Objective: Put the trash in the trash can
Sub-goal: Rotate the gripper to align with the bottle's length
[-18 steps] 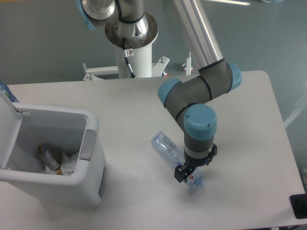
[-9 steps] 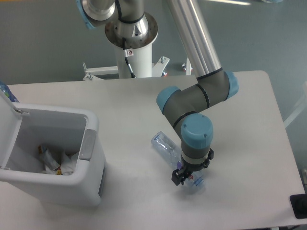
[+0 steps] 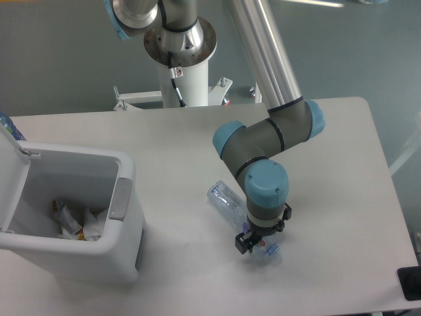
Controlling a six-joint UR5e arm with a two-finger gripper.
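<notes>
The fingers of the black two-finger gripper (image 3: pixel 252 243) sit low over the cap end of the clear plastic water bottle (image 3: pixel 231 204); they stand apart and are not yet clamped on it. The bottle lies on its side on the white table (image 3: pixel 342 171), its base toward ten o'clock and its capped neck toward four o'clock, passing under the grey and blue arm (image 3: pixel 266 187). The large white rectangular plastic bin (image 3: pixel 125 197) stands well apart at nine o'clock, lid open, with crumpled white paper trash (image 3: pixel 75 220) lying on its floor.

The step in hand looks like the pick of the bottle. Next, I judge, comes a firm closure on the neck, a lift clear of the table, then a carry toward nine o'clock, high enough to pass the bin's rim before release.
</notes>
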